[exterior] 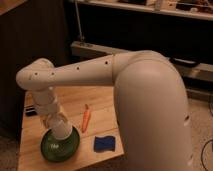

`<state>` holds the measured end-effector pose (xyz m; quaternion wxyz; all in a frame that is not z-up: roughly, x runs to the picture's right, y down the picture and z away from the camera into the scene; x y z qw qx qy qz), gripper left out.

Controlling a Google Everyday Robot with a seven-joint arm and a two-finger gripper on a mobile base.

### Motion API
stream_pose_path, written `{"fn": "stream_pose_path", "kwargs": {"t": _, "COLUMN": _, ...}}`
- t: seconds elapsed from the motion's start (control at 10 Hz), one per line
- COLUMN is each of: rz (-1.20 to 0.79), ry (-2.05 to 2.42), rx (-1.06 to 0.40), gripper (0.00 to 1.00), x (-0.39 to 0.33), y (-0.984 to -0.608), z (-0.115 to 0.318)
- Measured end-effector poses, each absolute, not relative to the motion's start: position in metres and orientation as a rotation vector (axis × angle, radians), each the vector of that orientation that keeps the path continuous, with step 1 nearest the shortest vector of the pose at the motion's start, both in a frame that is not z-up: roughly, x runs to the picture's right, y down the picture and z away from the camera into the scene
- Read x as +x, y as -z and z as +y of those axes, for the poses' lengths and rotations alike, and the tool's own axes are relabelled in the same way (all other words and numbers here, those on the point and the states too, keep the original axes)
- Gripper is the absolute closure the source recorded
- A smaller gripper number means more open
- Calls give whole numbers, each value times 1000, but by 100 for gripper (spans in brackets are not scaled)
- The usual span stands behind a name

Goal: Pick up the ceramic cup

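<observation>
A large white robot arm fills the right and centre of the camera view. Its thick, rounded upper segment bulges nearest the camera at the right. From there a narrower, tube-shaped forearm, dotted with small dark holes, is stretched leftward to a rounded elbow joint at the far left. Below that joint, the wrist section is turned steeply downward and slightly to the right. The gripper is found at the lower end of the wrist, pointed down, well above the worktop, directly beneath the elbow joint.
</observation>
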<state>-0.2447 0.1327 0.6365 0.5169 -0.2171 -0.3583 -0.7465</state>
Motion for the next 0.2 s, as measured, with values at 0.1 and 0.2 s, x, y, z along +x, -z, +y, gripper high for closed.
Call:
{"fn": "stream_pose_path", "kwargs": {"t": 0.1, "rz": -852, "ry": 1807, "rx": -506, "gripper": 99, "x": -250, "y": -628, "z": 118}}
{"fn": "stream_pose_path", "kwargs": {"t": 0.2, "rz": -862, "ry": 1821, "rx": -492, "gripper": 99, "x": -255, "y": -622, "z": 109}}
